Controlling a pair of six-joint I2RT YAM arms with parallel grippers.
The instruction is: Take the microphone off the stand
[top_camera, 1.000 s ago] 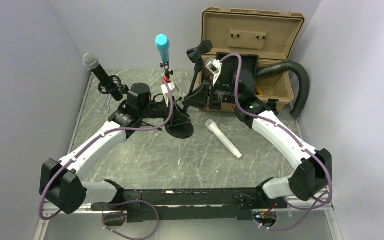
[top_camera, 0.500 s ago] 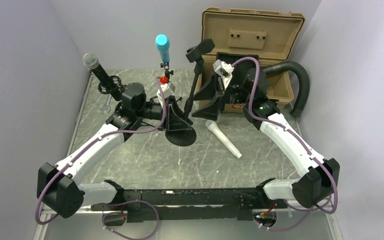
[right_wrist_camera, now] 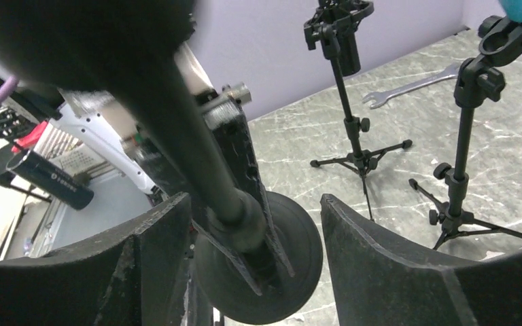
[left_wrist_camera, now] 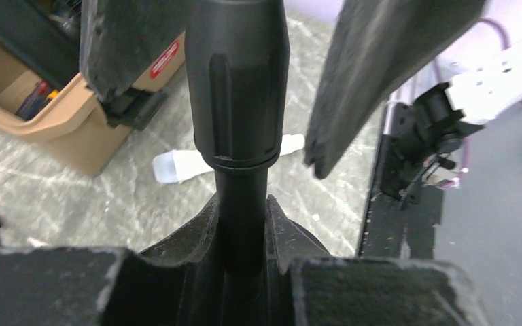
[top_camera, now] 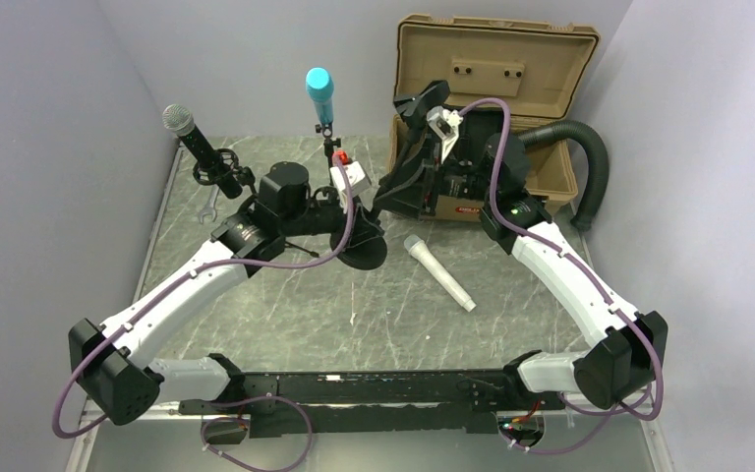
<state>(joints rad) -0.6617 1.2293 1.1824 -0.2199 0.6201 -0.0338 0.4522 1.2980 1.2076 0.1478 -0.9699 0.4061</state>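
Now that the right claw has let go, the scene reads left to right like so; at back left a grey-headed mic [top_camera: 179, 120] and a teal mic [top_camera: 319, 84] sit on their own small stands, same as a sec ago; next, the left claw [left_wrist_camera: 241, 285] is pinched narrow on the lower pole of the black stand [left_wrist_camera: 238, 102], grip unchanged, but it has swung the stand rightward and tipped it, so the round base [top_camera: 366, 248] now sits at a slant over the table [top_camera: 285, 305]; can't tell if an edge still touches; just right of the base the white mic [top_camera: 439, 273] lies flat on the table, apart from the stand and both claws, in the same spot as before; then the right claw [right_wrist_camera: 251, 204], pinched shut low by the stand a sec ago, now gapes wide w/ nothing in it; it has climbed the pole and its fingers sit either side and are closing, under the clip [top_camera: 421, 98], which is empty; far right, the open tan case [top_camera: 496, 59] hasn't moved.

What it means: the white mic looks already out of this stand, so the removal itself seems done; w/ the right claw released, the left grip alone carries the tilted stand, which prob. still needs setting upright.
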